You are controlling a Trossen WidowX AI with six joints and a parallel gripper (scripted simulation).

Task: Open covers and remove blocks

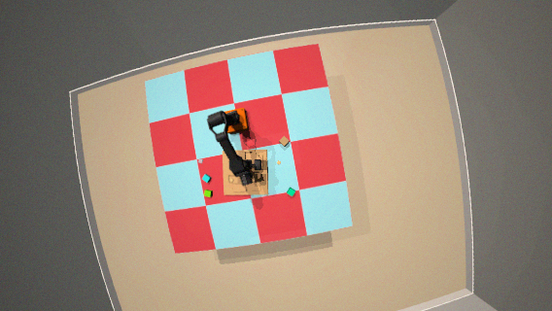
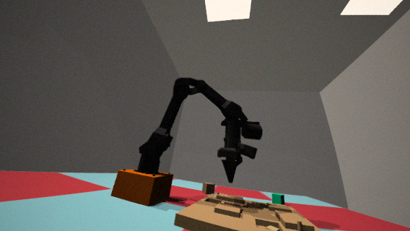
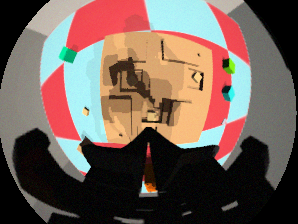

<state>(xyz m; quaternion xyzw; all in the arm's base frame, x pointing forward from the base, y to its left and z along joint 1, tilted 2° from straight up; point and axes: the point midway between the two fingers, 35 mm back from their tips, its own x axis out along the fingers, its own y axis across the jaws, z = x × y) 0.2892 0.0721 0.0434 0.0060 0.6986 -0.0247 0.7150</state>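
My gripper [image 2: 230,180] [image 3: 148,129] is shut and empty, high above the puzzle board [image 1: 227,189] [image 2: 193,216] [image 3: 196,112]. The tan board has raised covers and dark slots; arm shadows hide some detail. Two small pale pieces, one near the right side [image 3: 198,77] and one near the wrist view's lower middle [image 3: 152,116], show on it; whether blocks or knobs I cannot tell. Off the board lie a teal block [image 1: 291,191] [image 2: 278,198] [image 3: 68,55], a tan block [image 1: 284,141] [image 2: 208,188], a tiny yellow block [image 1: 279,162] [image 3: 86,111], a cyan block [image 1: 206,178] [image 3: 228,93] and a lime block [image 1: 208,193] [image 3: 228,66].
A tiny whitish piece [image 1: 200,160] lies left of the board in the top view. The orange arm base [image 1: 241,120] [image 2: 141,188] stands behind the board. The arm reaches over the board and hides part of it in the top view.
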